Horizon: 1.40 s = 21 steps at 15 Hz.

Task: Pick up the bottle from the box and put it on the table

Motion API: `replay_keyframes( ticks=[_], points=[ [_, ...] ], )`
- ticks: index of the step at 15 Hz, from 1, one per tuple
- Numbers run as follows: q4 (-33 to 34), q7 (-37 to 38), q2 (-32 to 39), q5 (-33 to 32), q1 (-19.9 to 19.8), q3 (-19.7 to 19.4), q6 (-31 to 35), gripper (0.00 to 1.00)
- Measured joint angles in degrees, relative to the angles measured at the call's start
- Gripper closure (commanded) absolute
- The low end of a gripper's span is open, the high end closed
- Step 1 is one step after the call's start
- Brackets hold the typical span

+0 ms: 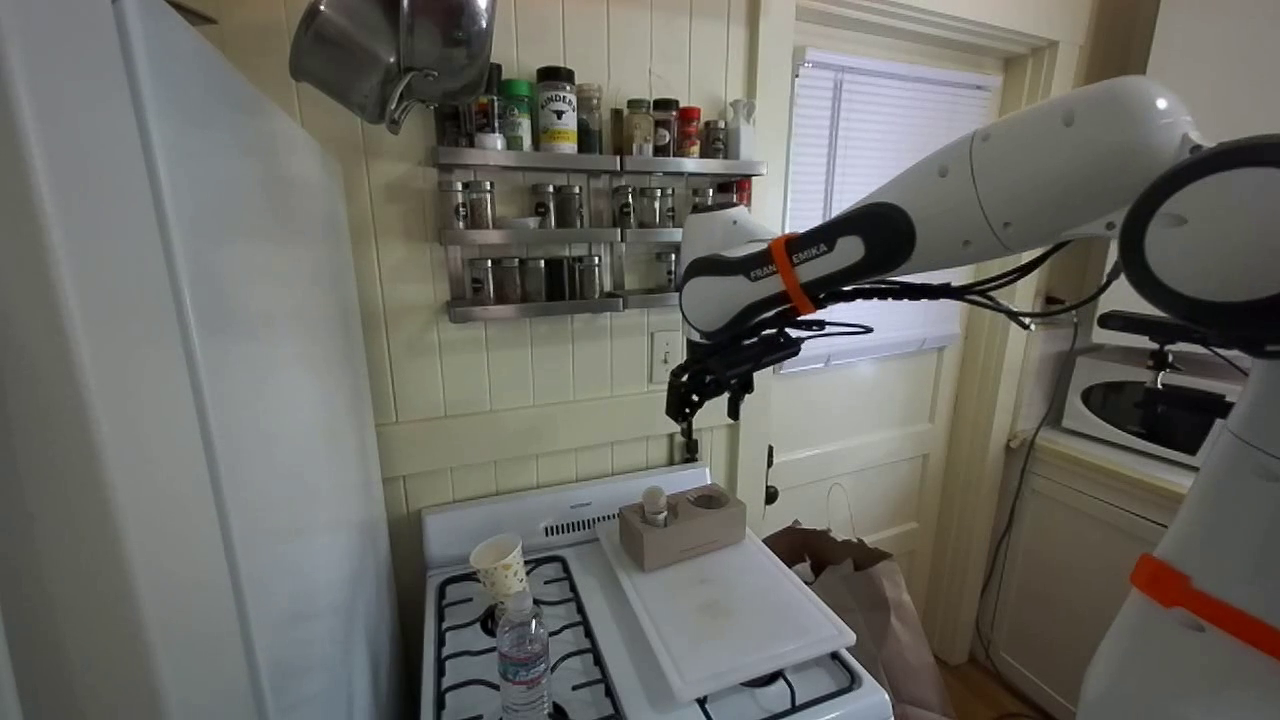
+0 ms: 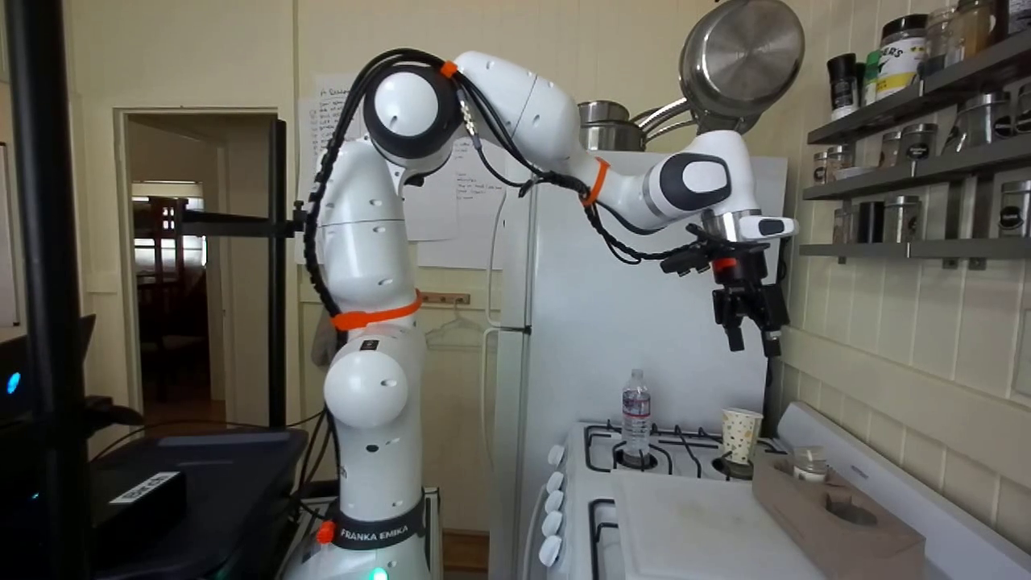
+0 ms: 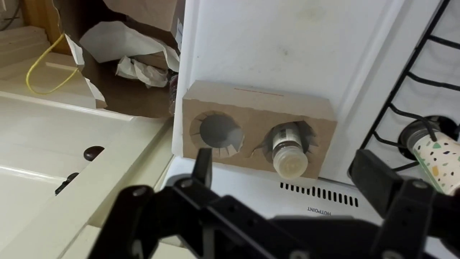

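Cardboard box (image 3: 256, 124) below, bottle (image 3: 289, 153) poking out: approach stage, I'd say. My hand (image 2: 754, 345) gapes empty; next I should align and descend.

bottle (image 3: 289, 154) partly hidden in box (image 3: 253, 122), wrist-view cup (image 3: 436, 158) cropped

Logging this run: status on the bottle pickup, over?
Gripper open, empty, higher than box. Bottle in box, top sticking out. Nothing seen in the way.

White, rounded, glossy arm housing (image 2: 362, 209): black joint ring (image 2: 409, 147), bright orange wrap-around bands (image 2: 377, 312). Black bundled cables (image 2: 310, 242) run externally. Black angular two-fingered gripper (image 2: 753, 345): round screw heads (image 3: 420, 184). From here I read white "FRANKA EMIKA" lettering (image 2: 375, 532) on the black base collar (image 2: 383, 544).
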Motion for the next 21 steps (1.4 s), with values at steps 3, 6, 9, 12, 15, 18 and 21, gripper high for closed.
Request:
replay_keyframes(
  ticks=[3, 6, 9, 12, 15, 18, 21],
  points=[
    [0.2, 0.1, -0.6, -0.1, -0.1, -0.4, 0.1, 0.0],
    [2.8, 1.0, 3.2, -0.1, 0.1, -0.2, -0.2, 0.0],
    [8.9, 2.9, 11.1, -0.1, 1.1, 0.1, -2.5, 0.0],
    [16.6, 5.0, 19.4, -0.1, 2.3, 0.0, -8.1, 0.0],
    [24.4, 5.6, 27.2, 0.1, 3.3, -0.5, -13.3, 0.0],
    [31.2, 5.6, 33.7, 0.5, 3.8, -1.2, -16.8, 0.0],
    [36.0, 4.1, 38.4, 1.7, 3.9, -1.5, -17.3, 0.0]
  ],
)
